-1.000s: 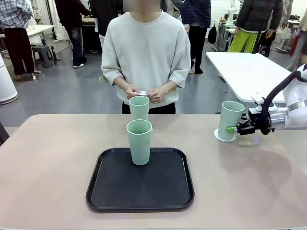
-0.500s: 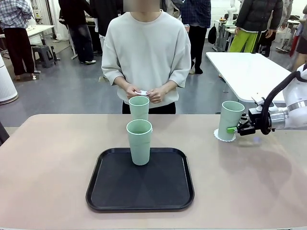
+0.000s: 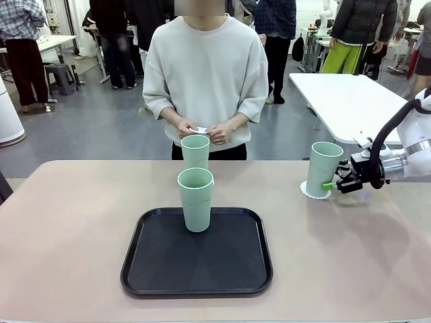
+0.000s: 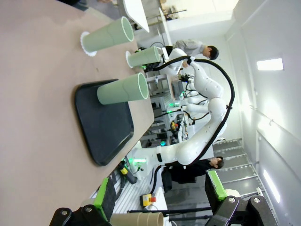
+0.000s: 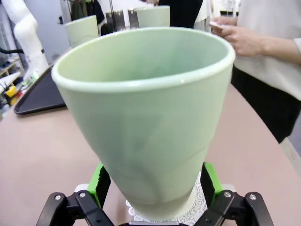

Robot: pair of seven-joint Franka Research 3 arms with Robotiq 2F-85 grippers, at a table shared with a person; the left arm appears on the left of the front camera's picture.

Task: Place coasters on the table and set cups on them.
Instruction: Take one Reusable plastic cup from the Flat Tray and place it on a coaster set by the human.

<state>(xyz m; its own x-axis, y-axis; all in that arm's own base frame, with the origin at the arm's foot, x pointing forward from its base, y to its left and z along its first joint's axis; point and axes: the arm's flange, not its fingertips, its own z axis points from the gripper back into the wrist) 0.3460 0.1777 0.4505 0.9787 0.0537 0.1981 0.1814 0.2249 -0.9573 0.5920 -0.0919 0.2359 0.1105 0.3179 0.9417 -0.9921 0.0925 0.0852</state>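
Clock: read on the table (image 3: 67, 222) from my side, twelve at the person, six at me.
Step in hand: I judge it is letting go of a set cup and backing off cleanly.
Right pincer (image 3: 330, 184): mine. Its jaws stand apart low on either side of the cup (image 3: 323, 168). I cannot tell whether a pad (image 5: 101, 181) brushes the wall.
Cup: upright at about two o'clock near the table's edge, its base on a coaster (image 3: 311, 194) whose lace shows around the foot.
Doing it well: widen both sides evenly before moving. Then draw straight back toward three o'clock along my fingers' line, level, with no twist.
Risk: the cup is tall with a narrow base and probably light, so a one-sided nudge could rock it. The paper coaster could slide with it.
Height: stay just off the tabletop so I do not catch the lace.
Left pincer (image 4: 160, 188): jaws spread wide, holding nothing, well away from the cups.
Left to do: one cup (image 3: 195, 198) stands on the black tray (image 3: 202, 269) toward six. Another (image 3: 195, 151) is behind it at twelve, its base hidden.
Person: hands (image 3: 202, 131) hold a small white piece at twelve, likely a coaster.
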